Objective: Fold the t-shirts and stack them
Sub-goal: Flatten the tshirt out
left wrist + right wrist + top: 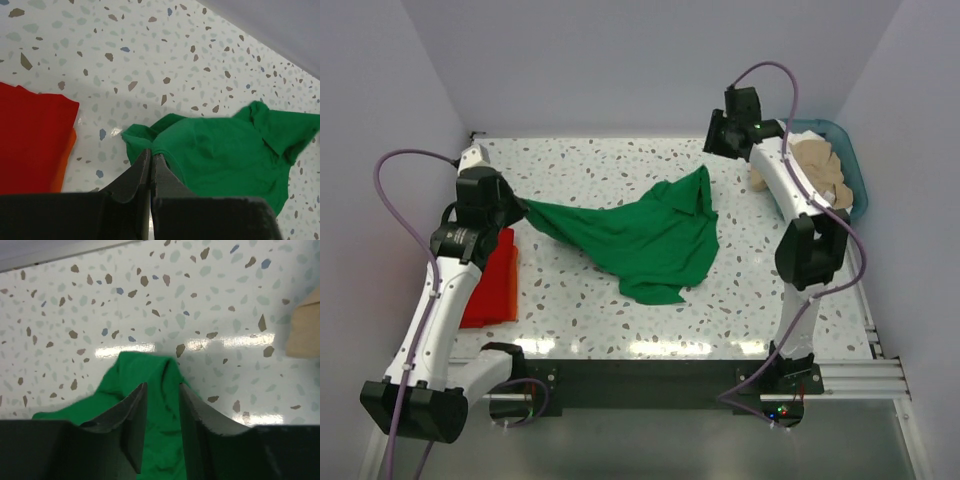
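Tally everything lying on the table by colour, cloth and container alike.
Green t-shirt: 1
Red folded t-shirt: 1 (an orange edge shows under it; I cannot tell if that is a separate piece)
Beige cloth pile, in the basket: 1
Teal basket: 1
Total: 4

counter: white terrazzo top flecked grey, brown and blue; bright glare strips along the near side.
basket: teal plastic, on the counter at the far right corner, just beside the right wall.
walls: plain, pale, closing in the left, far and right sides.
near edge: black panel; silver rail at its right end.
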Available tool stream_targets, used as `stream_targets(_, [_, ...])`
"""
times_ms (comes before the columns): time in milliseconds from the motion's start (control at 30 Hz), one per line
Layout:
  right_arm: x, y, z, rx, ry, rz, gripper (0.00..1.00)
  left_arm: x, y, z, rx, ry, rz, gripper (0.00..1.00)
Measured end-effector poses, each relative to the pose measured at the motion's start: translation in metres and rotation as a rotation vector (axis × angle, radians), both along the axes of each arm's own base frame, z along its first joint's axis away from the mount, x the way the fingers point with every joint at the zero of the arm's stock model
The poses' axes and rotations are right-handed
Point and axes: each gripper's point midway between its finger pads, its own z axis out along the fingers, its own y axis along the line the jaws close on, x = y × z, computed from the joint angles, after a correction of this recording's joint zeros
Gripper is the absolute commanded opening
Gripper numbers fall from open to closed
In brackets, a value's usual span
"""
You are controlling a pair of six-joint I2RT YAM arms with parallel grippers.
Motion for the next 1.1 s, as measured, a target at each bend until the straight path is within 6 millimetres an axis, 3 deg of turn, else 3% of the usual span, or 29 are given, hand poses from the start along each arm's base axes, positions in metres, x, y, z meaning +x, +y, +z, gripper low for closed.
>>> stream_targets(33, [0.007, 0.004, -0.018, -0.003, 0.037, 0.010, 0.58, 0.000, 0.001, -0.007, 0.008, 0.017, 0.000, 0.00])
stream_targets(100, [0.009, 0.005, -0.041, -0.016, 0.091, 0.019, 0.64, 0.000, 0.002, -0.015, 0.022, 0.036, 0.001, 0.00])
stream_targets(167, [0.003, 0.004, -0.044, -0.021, 0.112, 0.023, 0.66, 0.002, 0.003, -0.020, 0.034, 0.045, 0.000, 0.00])
stream_targets(267, [-0.021, 0.000, -0.030, -0.007, 0.091, 0.021, 0.66, 0.006, 0.004, -0.025, 0.047, 0.046, -0.006, 0.00])
stream_targets(333, [-0.055, -0.004, -0.018, 0.021, 0.061, 0.021, 0.61, 0.007, 0.004, -0.029, 0.054, 0.050, -0.011, 0.00])
stream_targets(433, [-0.124, -0.008, -0.007, 0.080, 0.013, 0.028, 0.56, 0.006, 0.004, -0.039, 0.057, 0.060, -0.014, 0.00])
stream_targets(500, [-0.164, 0.000, -0.012, 0.112, -0.005, 0.057, 0.55, 0.006, 0.003, -0.044, 0.057, 0.068, -0.019, 0.00])
stream_targets(633, [-0.236, 0.036, -0.061, 0.148, 0.070, 0.177, 0.53, 0.002, 0.002, -0.052, 0.063, 0.080, -0.035, 0.00])
stream_targets(733, [-0.269, 0.046, -0.112, 0.134, 0.189, 0.211, 0.52, -0.002, 0.000, -0.054, 0.060, 0.079, -0.048, 0.00])
stream_targets(833, [-0.292, 0.044, -0.151, 0.118, 0.283, 0.204, 0.51, -0.003, 0.000, -0.055, 0.062, 0.073, -0.053, 0.00])
stream_targets(900, [-0.298, 0.047, -0.163, 0.119, 0.308, 0.204, 0.52, -0.003, 0.000, -0.055, 0.061, 0.072, -0.054, 0.00])
stream_targets(1100, [-0.301, 0.075, -0.175, 0.134, 0.319, 0.258, 0.52, -0.002, 0.000, -0.054, 0.061, 0.068, -0.054, 0.00])
